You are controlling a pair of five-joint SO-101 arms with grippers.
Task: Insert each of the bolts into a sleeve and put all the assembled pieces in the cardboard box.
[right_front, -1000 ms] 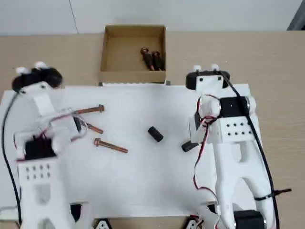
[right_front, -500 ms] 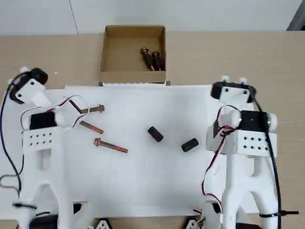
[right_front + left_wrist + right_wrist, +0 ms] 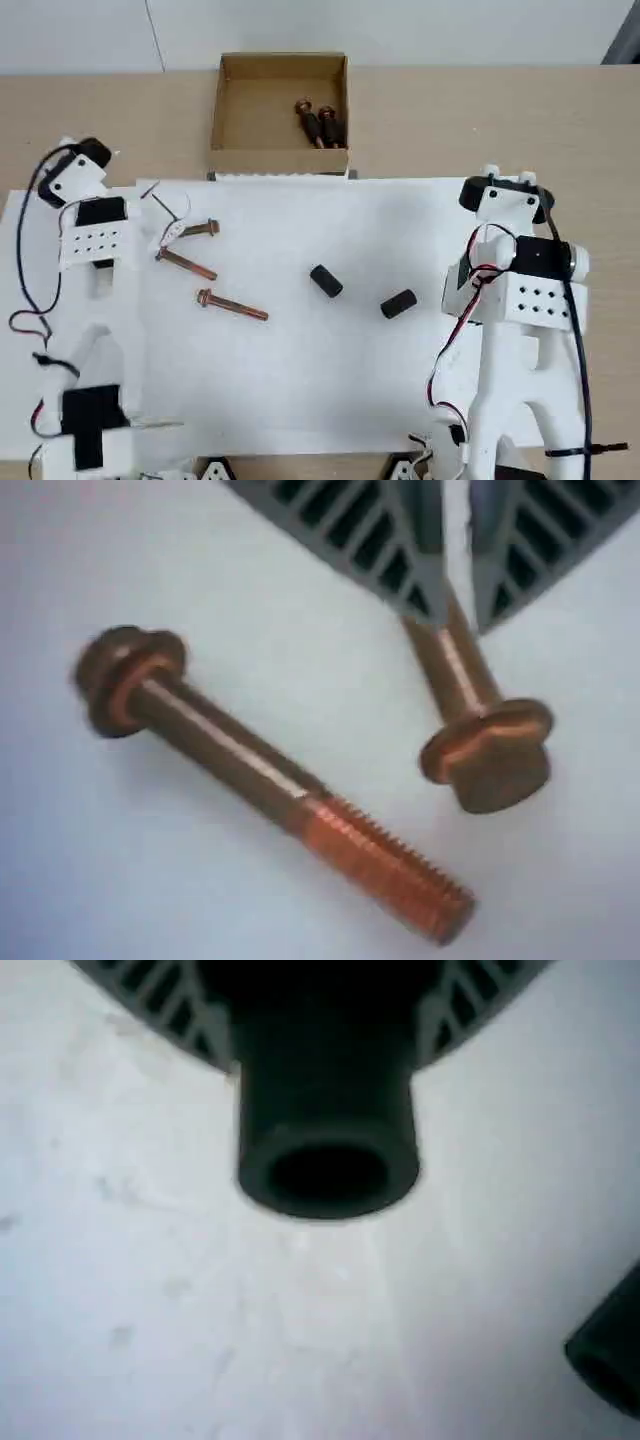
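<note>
On a tan table [image 3: 560, 110] lies a white mat [image 3: 300, 400]. The left arm [image 3: 95, 240] sits at the mat's 9 o'clock edge and the right arm [image 3: 520, 300] at 3 to 4 o'clock. The cardboard box [image 3: 255, 115] touches the mat's 12 o'clock edge, with two assembled pieces [image 3: 320, 122] in its 3 o'clock side.

Three loose bolts lie around 9 to 10 o'clock on the mat: far bolt [image 3: 203, 228], middle bolt [image 3: 185, 264], near bolt [image 3: 232, 305]. There are three sleeves, the centre sleeve [image 3: 325, 281] mid-mat, the right sleeve [image 3: 398, 303] toward 3 o'clock and a third in the right gripper.

On the left gripper [image 3: 455, 605], the jaws are pinched nearly together on the far bolt's shank, at the end away from the head. The bolt looks to lie on the mat. The right gripper [image 3: 325, 1020] holds the third sleeve between its jaws.

Key relation: the far bolt's axis runs 9–3 with the head at the 3 o'clock end. The right sleeve lies at 4 o'clock from it, well apart, axis 8–2, and the right arm is nearer. Judgement: the head leads and the insertion end sits in the jaws, so a regrip is likely needed before mating.
</note>
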